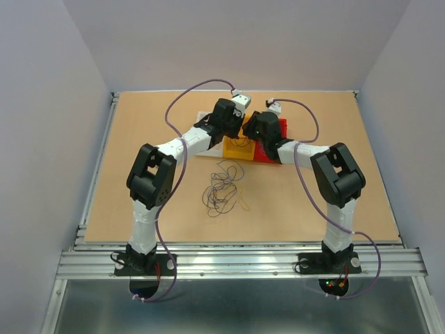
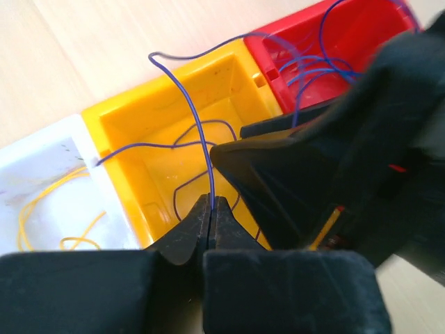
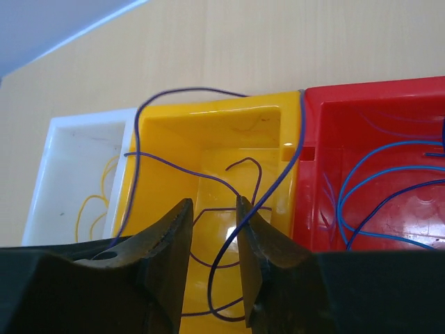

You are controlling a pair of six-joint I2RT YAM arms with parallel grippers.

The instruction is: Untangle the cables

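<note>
A thin purple cable rises out of the yellow bin, and my left gripper is shut on it at the fingertips. In the right wrist view the same purple cable loops down through the gap between my right gripper's fingers and brushes the right finger; the jaws stand apart, not clamped. From above, both grippers, left and right, meet over the yellow bin. A loose tangle of dark cables lies on the table in front of the bins.
The white bin on the left holds a yellow wire. The red bin on the right holds blue wires. My right gripper's black body fills the right of the left wrist view. Grey walls enclose the wooden table.
</note>
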